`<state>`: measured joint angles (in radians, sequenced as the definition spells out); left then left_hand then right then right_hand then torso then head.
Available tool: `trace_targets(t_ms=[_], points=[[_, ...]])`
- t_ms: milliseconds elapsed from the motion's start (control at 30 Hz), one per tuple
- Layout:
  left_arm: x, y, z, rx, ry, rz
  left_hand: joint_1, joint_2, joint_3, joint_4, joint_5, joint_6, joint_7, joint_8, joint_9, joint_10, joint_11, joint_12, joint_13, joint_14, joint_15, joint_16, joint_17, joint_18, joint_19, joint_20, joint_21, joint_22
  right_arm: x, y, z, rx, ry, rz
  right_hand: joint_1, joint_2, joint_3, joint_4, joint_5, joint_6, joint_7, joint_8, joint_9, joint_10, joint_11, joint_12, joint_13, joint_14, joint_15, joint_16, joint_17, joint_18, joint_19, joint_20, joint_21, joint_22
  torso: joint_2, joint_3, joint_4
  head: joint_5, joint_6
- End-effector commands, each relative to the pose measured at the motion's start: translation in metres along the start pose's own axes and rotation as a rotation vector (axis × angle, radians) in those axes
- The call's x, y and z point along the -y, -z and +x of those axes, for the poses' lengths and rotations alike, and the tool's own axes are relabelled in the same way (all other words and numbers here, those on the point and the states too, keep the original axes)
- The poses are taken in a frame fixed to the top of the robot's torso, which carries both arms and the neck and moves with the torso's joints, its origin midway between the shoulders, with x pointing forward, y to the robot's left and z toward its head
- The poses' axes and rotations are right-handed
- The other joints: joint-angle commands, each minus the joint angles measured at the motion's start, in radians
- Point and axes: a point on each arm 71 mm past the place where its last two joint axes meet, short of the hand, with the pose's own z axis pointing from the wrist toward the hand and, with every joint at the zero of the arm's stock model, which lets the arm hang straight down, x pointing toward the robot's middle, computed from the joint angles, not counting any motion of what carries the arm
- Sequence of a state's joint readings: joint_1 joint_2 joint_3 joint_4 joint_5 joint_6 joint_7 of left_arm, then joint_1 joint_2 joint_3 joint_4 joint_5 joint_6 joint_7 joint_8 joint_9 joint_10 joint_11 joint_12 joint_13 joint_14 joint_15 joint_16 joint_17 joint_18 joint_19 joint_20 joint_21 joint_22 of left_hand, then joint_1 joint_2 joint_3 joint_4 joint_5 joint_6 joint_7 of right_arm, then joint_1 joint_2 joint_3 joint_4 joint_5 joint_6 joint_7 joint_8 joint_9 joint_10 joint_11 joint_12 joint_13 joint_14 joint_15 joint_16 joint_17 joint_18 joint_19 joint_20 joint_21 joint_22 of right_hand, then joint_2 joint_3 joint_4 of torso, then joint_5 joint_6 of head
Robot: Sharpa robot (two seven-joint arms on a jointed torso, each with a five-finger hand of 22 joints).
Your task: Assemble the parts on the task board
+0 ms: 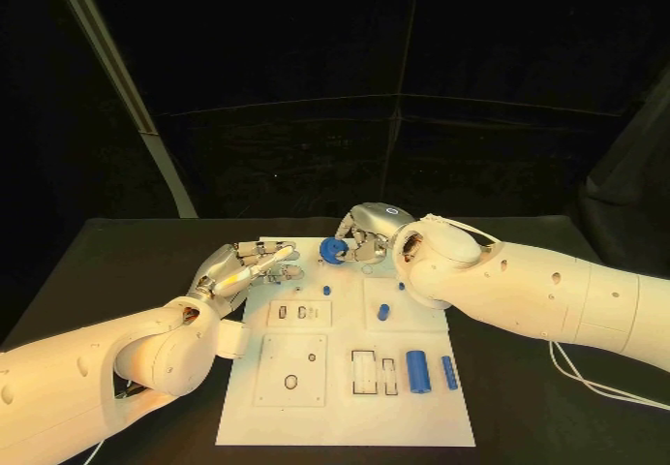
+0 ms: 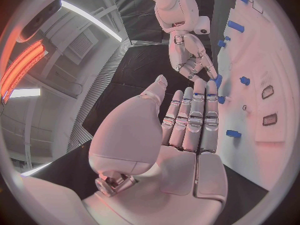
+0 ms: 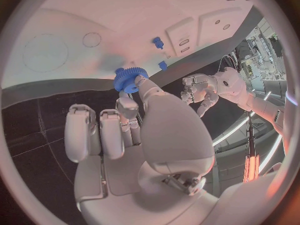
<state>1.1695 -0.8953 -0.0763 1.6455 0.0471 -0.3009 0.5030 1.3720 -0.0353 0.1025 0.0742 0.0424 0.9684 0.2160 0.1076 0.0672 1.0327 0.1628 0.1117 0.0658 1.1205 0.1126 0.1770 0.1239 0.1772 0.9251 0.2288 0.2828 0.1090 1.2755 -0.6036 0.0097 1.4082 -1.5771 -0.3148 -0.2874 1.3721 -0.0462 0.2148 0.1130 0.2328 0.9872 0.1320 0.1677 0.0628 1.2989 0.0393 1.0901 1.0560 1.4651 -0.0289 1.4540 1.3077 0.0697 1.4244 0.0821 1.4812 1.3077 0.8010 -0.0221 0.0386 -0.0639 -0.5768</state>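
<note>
Black table, right hand pinching blue gear

left hand flat, empty – task board beside

From my head camera the lighting's pretty harsh: the task board is lit bright white, and my arms glow almost blown out toward 8 and 4 o'clock, while the whole backdrop from 10 to 2 o'clock drops into near black. The black table soaks up most of the light, so shadows on it are hard to pick out. Both wrist cams are heavy fisheye, straight lines bowing hard near the rim, with a dark frame around the circle. A pinkish wash sits over them, plus a glowing red-orange strip near the edge. My left hand looks soft up close, same for my right hand.
</note>
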Motion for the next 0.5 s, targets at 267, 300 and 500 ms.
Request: trace_targets(t_ms=[267, 300, 500], points=[[0.001, 0.0, 0.004, -0.016, 0.007, 0.006, -0.002, 0.014, 0.0, -0.007, 0.006, 0.002, 0.008, -0.008, -0.002, 0.001, 0.007, -0.009, -0.001, 0.004, 0.007, -0.005, 0.001, 0.006, 0.01, 0.001, -0.007, -0.002, -0.009, -0.009, 0.015, -0.058, 0.02, -0.006, -0.011, -0.006, 0.011, 0.0, 0.005, 0.01, 0.001, 0.001, 0.004, -0.006, 0.004, -0.006, 0.0, 0.059, 0.0, 0.0, 0.013, -0.02, 0.004, 0.0, 0.006, 0.036, 0.004, 0.002, 0.0022, 0.002, 0.0], [0.001, 0.0, 0.004, -0.016, 0.007, 0.006, -0.002, 0.014, 0.0, -0.007, 0.006, 0.002, 0.008, -0.008, -0.002, 0.001, 0.007, -0.009, -0.001, 0.004, 0.007, -0.005, 0.001, 0.006, 0.01, 0.001, -0.007, -0.002, -0.009, -0.01, 0.016, -0.059, 0.021, -0.004, -0.011, -0.006, 0.011, 0.0, 0.005, 0.01, 0.001, 0.001, 0.004, -0.006, 0.004, -0.006, 0.0, 0.059, 0.0, 0.0, 0.013, -0.02, 0.004, 0.0, 0.006, 0.036, 0.004, 0.002, 0.0026, 0.002, 0.0], [0.001, 0.0, 0.004, -0.016, 0.008, 0.006, -0.002, 0.014, 0.0, -0.007, 0.006, 0.002, 0.008, -0.008, -0.002, 0.001, 0.007, -0.009, -0.001, 0.004, 0.007, -0.005, 0.001, 0.006, 0.01, 0.001, -0.007, -0.002, -0.012, -0.014, 0.019, -0.054, 0.023, 0.002, -0.012, -0.007, 0.013, 0.0, 0.005, 0.009, 0.001, 0.0, 0.003, -0.006, 0.004, -0.007, 0.0, 0.059, 0.0, 0.0, 0.013, -0.02, 0.005, 0.0, 0.006, 0.037, 0.004, 0.002, 0.0006, 0.007, 0.0]])
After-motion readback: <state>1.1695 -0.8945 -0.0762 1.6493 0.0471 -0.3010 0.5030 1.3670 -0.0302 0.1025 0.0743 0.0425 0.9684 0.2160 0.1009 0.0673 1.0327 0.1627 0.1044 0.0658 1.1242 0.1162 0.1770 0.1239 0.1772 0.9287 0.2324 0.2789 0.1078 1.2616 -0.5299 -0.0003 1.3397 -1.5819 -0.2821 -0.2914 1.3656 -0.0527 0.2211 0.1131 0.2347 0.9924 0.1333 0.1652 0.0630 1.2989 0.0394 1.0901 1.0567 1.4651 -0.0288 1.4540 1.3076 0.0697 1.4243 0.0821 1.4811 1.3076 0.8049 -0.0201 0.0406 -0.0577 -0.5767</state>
